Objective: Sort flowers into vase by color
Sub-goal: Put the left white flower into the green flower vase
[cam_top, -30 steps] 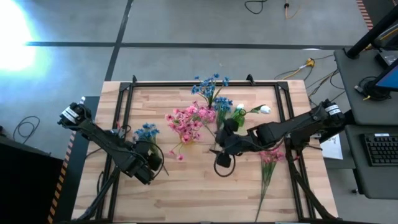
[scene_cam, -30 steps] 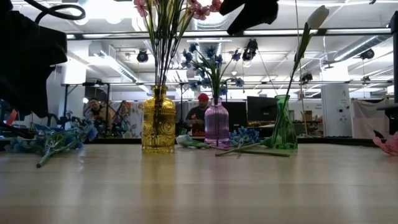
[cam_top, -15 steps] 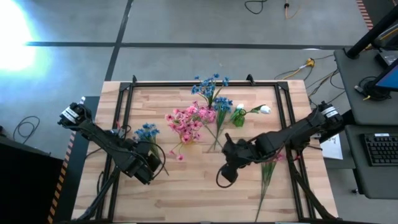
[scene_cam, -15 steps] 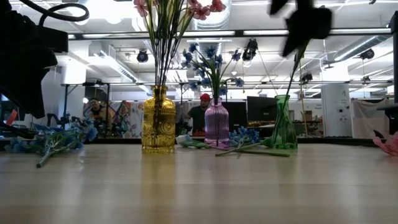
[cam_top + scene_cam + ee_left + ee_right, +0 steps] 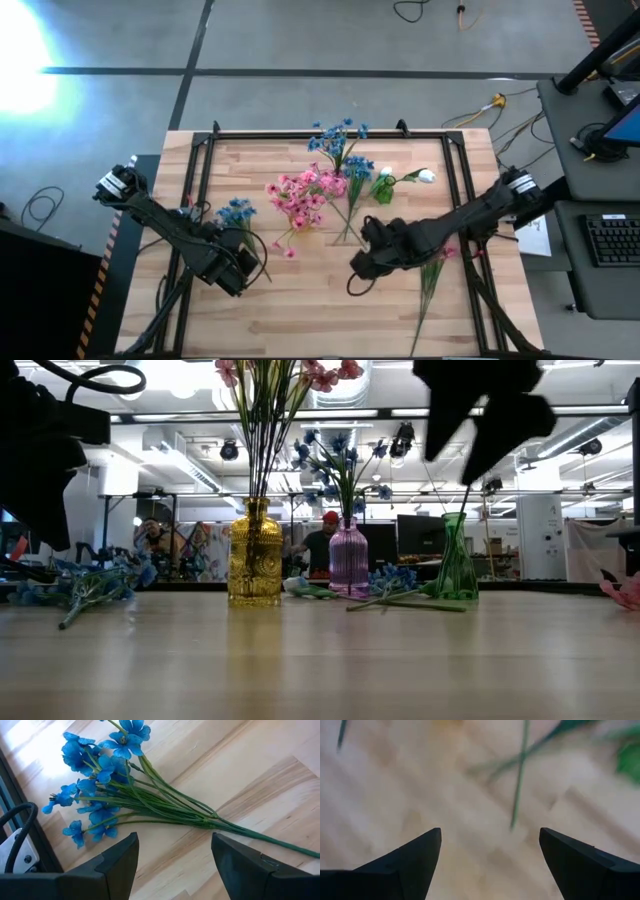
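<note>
Although the blue spray (image 5: 125, 785) lies just in front of the left gripper (image 5: 172, 865), nothing is held: its two fingers stand wide apart above the wood, at the left side of the table (image 5: 300, 320). This spray looks light and thin. The stems are many green wires that join into one bundle, so I judge they bend easily and may slip. The best place to take hold seems the joined stems, below the soft blossoms, which could crush.

The right gripper (image 5: 490, 857) hovers near the middle of the table, fingers also wide apart and empty, with only a loose green stem (image 5: 520, 775) on the wood beyond it. The pink spray (image 5: 432, 265) lies on the right side. Pink flowers (image 5: 275, 380) stand in the yellow vase (image 5: 254, 555), blue ones in the purple vase (image 5: 348, 558), and a green vase (image 5: 456, 560) is to the right.
</note>
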Controlling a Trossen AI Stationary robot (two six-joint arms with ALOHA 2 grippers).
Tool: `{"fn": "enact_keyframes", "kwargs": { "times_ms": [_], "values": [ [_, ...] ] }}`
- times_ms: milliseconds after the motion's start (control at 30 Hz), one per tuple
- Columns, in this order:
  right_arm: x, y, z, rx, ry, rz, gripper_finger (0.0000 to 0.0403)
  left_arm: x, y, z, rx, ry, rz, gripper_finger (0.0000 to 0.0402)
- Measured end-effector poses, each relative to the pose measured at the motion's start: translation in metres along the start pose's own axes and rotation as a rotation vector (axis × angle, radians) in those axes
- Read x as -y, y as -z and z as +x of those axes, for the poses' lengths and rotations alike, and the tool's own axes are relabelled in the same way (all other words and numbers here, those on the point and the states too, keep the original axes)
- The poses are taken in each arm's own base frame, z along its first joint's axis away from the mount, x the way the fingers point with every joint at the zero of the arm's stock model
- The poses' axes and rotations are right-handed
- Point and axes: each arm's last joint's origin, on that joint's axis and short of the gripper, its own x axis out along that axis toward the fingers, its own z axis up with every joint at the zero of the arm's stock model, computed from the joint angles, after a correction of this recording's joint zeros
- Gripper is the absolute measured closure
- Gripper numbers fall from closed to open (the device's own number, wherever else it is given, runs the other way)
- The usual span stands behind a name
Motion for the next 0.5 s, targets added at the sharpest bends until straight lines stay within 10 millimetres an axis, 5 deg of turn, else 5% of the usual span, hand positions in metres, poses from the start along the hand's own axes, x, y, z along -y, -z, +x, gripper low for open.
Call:
{"fn": "enact_keyframes", "kwargs": {
  "times_ms": [200,500],
  "values": [
    [-0.016,0.004,0.045,0.209,0.111,0.021,0.0078,0.001,0.000,0.000,0.001,0.007,-0.005,0.0167],
    [-0.010,-0.005,0.107,0.136,0.231,0.036,0.0078,0.001,0.000,0.000,0.005,0.011,0.007,0.0167]
  ]
}}
